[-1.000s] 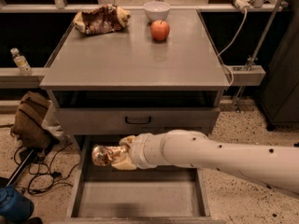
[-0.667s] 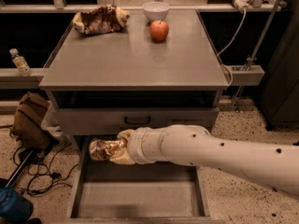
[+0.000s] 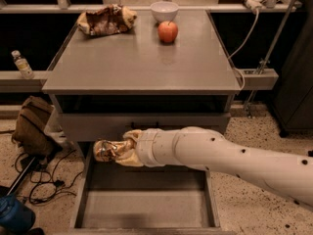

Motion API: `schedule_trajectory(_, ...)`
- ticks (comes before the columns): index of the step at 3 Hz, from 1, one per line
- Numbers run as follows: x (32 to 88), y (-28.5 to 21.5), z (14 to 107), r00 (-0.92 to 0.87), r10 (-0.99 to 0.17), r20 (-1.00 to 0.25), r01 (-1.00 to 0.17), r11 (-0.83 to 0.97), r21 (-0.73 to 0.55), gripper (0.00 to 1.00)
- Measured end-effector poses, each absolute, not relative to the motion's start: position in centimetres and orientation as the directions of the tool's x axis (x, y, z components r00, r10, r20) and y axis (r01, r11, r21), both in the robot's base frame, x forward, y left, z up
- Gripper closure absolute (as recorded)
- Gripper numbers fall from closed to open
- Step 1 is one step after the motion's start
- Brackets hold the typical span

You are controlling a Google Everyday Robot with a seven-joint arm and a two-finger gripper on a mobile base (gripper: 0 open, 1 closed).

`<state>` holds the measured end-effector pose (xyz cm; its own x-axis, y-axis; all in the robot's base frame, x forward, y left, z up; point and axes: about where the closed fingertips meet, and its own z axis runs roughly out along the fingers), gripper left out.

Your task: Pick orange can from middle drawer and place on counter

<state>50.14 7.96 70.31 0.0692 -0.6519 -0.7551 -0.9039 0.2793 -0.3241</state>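
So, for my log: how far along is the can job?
Done: drawer open, can gripped. In hand: the gripper holds the can over the drawer's left rear, seemingly clear of its floor. Left: raising it and setting it on the counter.

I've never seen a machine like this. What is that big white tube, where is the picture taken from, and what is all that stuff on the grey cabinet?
The white tube is the robot's single arm, reaching in from the right. At its tip is the gripper, a two-finger claw, closed on the orange can, a crinkled shiny tin. It holds the can above the left side of the open middle drawer, whose floor is bare. There is only one camera view, looking down at the cabinet from its front; where that camera is mounted I cannot say. On the counter, toward the back, lie a snack bag, a white bowl and a red apple. The can is not yet on the counter.
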Motion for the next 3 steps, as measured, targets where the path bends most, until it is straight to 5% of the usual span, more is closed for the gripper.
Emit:
schedule_trajectory(2,53.9,3.0,81.3,0.265,-0.580,-0.771,-0.749,0.379,-0.543,1.00)
schedule_trajectory(3,53.9,3.0,81.2,0.265,-0.580,-0.771,-0.750,0.379,-0.542,1.00)
